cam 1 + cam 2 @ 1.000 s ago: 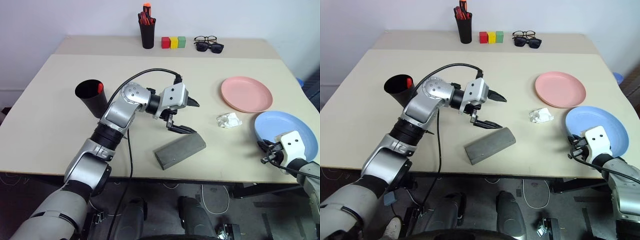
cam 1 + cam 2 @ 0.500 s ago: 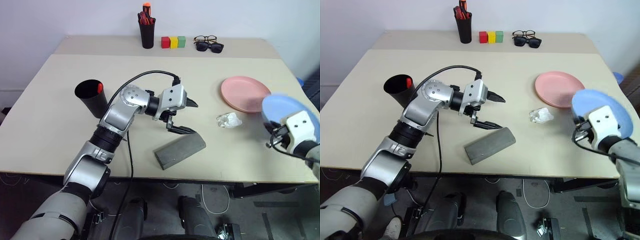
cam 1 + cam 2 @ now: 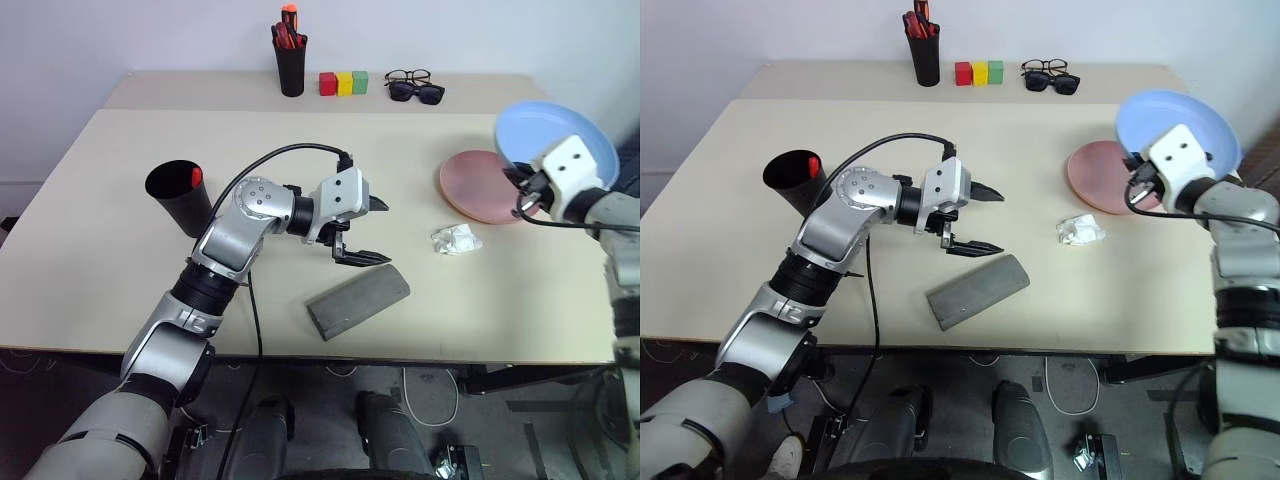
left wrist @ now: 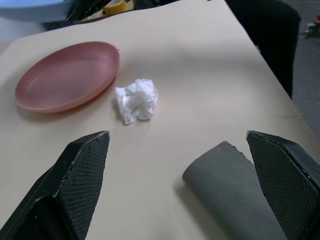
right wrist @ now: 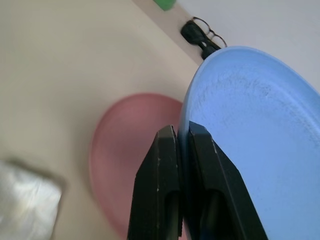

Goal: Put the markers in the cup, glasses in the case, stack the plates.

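1 blue plate (image 3: 548, 130) hangs above the pink plate's (image 3: 478, 190) far edge.

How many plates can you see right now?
2. The blue plate is lifted in the right gripper, above the pink plate on the table. None looks hidden.

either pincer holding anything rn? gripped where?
Right pincer is shut on the rim of the round light blue plastic plate, raised above the table. Left pincer is open, empty.
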Available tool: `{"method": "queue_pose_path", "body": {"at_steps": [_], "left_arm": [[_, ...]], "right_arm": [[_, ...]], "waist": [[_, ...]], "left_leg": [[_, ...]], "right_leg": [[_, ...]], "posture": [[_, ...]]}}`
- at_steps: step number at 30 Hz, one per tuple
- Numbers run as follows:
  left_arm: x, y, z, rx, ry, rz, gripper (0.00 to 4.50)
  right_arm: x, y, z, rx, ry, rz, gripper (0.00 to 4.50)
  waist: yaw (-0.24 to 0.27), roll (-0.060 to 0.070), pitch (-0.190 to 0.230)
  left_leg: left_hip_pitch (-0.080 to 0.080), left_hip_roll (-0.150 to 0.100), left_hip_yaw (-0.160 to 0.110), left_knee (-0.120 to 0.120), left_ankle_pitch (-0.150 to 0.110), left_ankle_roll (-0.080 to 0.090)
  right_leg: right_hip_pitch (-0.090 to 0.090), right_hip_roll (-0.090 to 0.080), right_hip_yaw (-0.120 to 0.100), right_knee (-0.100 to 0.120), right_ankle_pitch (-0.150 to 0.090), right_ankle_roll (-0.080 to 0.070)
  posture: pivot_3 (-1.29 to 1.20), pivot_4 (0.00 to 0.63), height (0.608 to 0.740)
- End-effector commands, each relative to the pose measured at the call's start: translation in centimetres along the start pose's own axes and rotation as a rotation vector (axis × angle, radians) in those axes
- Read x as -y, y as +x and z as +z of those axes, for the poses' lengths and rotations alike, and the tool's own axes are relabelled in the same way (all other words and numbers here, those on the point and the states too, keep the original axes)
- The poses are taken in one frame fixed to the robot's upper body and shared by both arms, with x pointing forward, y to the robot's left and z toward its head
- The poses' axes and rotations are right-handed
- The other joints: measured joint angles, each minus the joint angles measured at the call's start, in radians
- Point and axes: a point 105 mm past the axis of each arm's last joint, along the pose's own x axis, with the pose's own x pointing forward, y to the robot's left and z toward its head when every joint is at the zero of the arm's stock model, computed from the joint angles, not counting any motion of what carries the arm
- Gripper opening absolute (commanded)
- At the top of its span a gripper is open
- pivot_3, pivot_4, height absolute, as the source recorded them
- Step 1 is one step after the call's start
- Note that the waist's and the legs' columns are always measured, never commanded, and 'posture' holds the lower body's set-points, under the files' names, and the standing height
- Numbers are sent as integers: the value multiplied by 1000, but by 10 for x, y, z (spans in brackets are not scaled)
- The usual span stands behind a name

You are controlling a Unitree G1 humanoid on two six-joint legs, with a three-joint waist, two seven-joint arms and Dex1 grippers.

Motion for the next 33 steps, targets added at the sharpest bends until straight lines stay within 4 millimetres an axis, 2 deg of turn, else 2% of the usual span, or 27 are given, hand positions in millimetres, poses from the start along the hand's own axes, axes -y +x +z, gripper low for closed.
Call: {"method": "queue_pose_path", "body": {"at_steps": [1,6,7,9,14,16,19,21,24,27,30,33], "left_arm": [[-2,-6,12,28,16,49,4500],[0,-14,9,9,-4,91,4500],[1,-16,8,4,-7,99,4500],[1,-18,7,-2,-13,109,4500],[2,-19,5,-8,-28,119,4500],[3,-19,4,-10,-36,116,4500],[2,-18,2,-13,-43,114,4500],[1,-17,1,-13,-46,114,4500],[1,-16,1,-2,-59,107,4500],[4,-16,2,16,-72,82,4500],[8,-21,2,31,-100,49,4500],[12,-27,-2,30,-122,28,4500]], "right_arm": [[-2,15,9,39,-34,32,71],[-16,31,7,41,-16,94,71],[-19,32,5,37,-10,104,360],[-21,35,4,34,-6,109,1089],[-17,34,0,42,-2,66,3613],[-9,27,1,71,68,33,4455],[2,9,4,117,197,-1,4455],[-2,-8,3,126,304,30,4455],[-25,-36,-3,92,446,136,4455],[-52,-58,-12,43,506,235,4455],[-67,-65,-20,23,555,246,4455],[-74,-60,-25,15,564,240,4455]], "waist": [[-3,0,0],[-9,0,0],[-10,0,0],[-10,0,0],[-10,0,0],[-10,0,0],[-6,0,0],[-1,1,0],[9,1,0],[11,2,-1],[0,3,-1],[-13,3,-1]], "left_leg": [[0,0,0,0,0,0],[0,0,0,0,0,0],[0,0,-1,0,0,0],[0,0,0,0,0,0],[0,0,0,0,0,0],[0,0,0,0,0,-1],[0,0,-1,0,0,-1],[0,0,-1,0,0,0],[-1,-1,-3,0,0,0],[0,-1,-2,1,0,0],[1,0,0,1,0,0],[1,0,0,3,0,0]], "right_leg": [[0,0,0,0,0,0],[0,0,0,0,0,0],[0,0,0,0,0,0],[0,0,0,0,0,0],[0,0,0,1,0,0],[0,0,0,1,0,0],[0,0,0,1,0,0],[0,0,0,1,0,0],[0,0,-1,1,0,0],[0,0,0,1,0,0],[1,0,0,1,0,0],[1,0,1,1,0,-1]], "posture": [[0,150,740],[0,150,740],[0,150,740],[0,150,740],[0,150,740],[0,150,740],[0,150,740],[0,150,740],[0,150,740],[0,150,740],[0,150,740],[0,150,740]]}}
